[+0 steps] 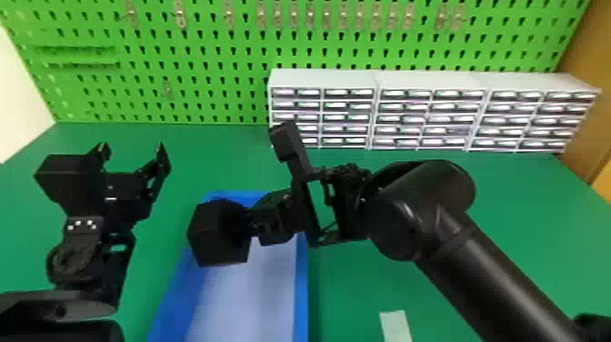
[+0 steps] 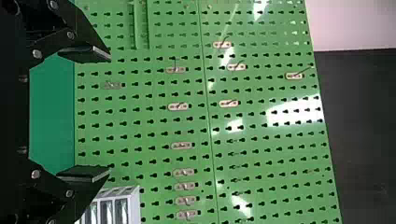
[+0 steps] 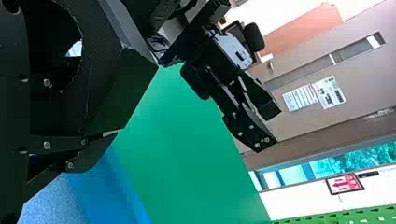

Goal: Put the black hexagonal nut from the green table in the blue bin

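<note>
We have the black hexagonal nut [image 1: 218, 236] clasped in our right gripper [image 1: 257, 223], over the far part of the blue bin [image 1: 301, 291]. Our left gripper [image 1: 132, 149] is spread apart and empty, left of the bin above the green surface [image 1: 354, 282]. Far right stand white drawer cabinets [image 1: 323, 79]; behind, we see the green pegboard [image 1: 218, 50].

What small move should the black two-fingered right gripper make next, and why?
Probably a slight lowering before release: the right gripper grips the black hexagonal nut, which, in the head view, overlaps the blue bin and seems to hang above it.
</note>
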